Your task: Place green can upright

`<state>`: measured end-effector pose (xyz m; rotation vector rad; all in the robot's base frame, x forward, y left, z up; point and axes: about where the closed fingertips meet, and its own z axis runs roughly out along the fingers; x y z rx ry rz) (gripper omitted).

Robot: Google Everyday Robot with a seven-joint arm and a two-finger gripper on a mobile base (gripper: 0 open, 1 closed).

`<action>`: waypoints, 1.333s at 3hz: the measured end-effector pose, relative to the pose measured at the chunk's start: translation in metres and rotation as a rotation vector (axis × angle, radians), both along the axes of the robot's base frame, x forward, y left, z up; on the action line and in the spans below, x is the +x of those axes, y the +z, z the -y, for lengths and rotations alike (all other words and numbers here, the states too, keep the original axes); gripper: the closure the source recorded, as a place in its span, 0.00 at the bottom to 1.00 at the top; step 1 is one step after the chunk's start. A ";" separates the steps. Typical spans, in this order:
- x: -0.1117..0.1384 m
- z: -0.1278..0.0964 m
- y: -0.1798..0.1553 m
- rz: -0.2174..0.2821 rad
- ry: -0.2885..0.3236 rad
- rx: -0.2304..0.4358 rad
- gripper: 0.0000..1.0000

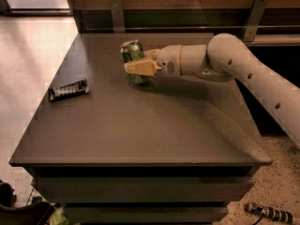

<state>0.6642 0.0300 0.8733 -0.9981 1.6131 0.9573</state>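
Observation:
The green can [132,53] stands nearly upright on the grey table [140,125], toward its back middle, with its silver top showing. My gripper [137,64] reaches in from the right on the white arm. Its tan fingers [140,68] are closed around the can's body, one in front and one behind. The can's lower part is partly hidden by the near finger.
A flat dark snack-bar wrapper [69,89] lies on the table's left side. A wooden wall with metal brackets [117,14] runs behind the table. The table's left edge drops to a light floor. A small object [268,213] lies on the floor at bottom right.

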 end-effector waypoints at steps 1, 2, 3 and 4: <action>0.001 -0.003 -0.004 0.011 0.024 0.015 1.00; 0.001 -0.003 -0.004 0.031 0.047 0.045 1.00; -0.002 -0.002 -0.011 0.037 0.056 0.063 1.00; -0.005 0.000 -0.014 0.035 0.048 0.068 1.00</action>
